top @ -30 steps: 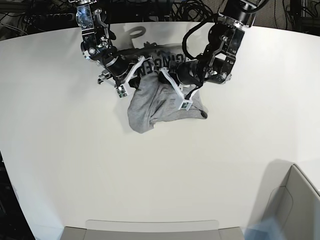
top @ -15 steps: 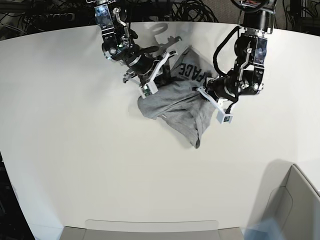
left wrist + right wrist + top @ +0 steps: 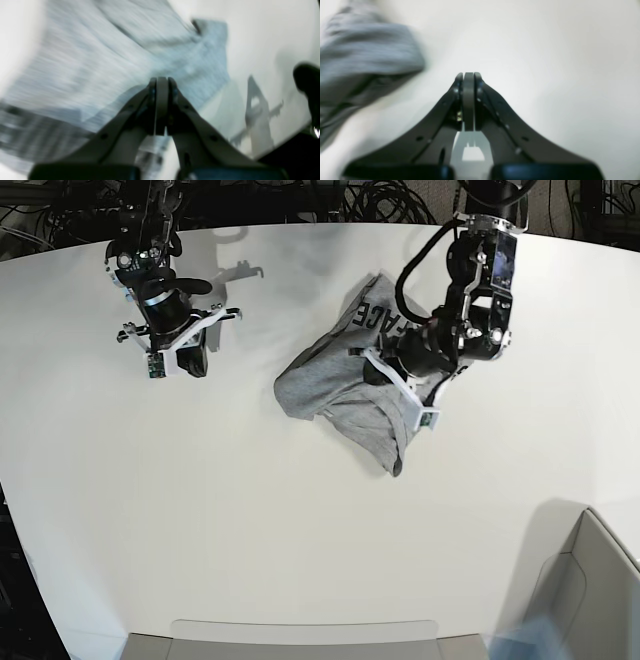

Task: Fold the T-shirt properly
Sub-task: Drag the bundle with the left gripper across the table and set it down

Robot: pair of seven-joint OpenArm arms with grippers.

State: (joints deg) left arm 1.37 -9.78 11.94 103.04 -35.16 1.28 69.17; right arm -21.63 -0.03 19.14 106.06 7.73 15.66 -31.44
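Note:
The T-shirt [image 3: 345, 385] lies in a crumpled grey heap at the table's middle, with dark lettering showing on its upper fold. My left gripper [image 3: 392, 372] hovers over the heap's right side. In the left wrist view this gripper [image 3: 162, 80] has its jaws pressed together with no cloth seen between them, and the blurred T-shirt [image 3: 105, 55] lies behind. My right gripper [image 3: 190, 360] is far to the left over bare table. In the right wrist view it [image 3: 469, 75] is shut and empty, with the T-shirt [image 3: 362, 52] off to its left.
A grey bin [image 3: 590, 580] stands at the lower right corner. A grey tray edge [image 3: 300, 638] runs along the front. Dark cables [image 3: 330, 200] lie beyond the table's far edge.
My right gripper has swung away from the T-shirt to the left. The left gripper has shifted left over the heap, which now lies loose on the table.

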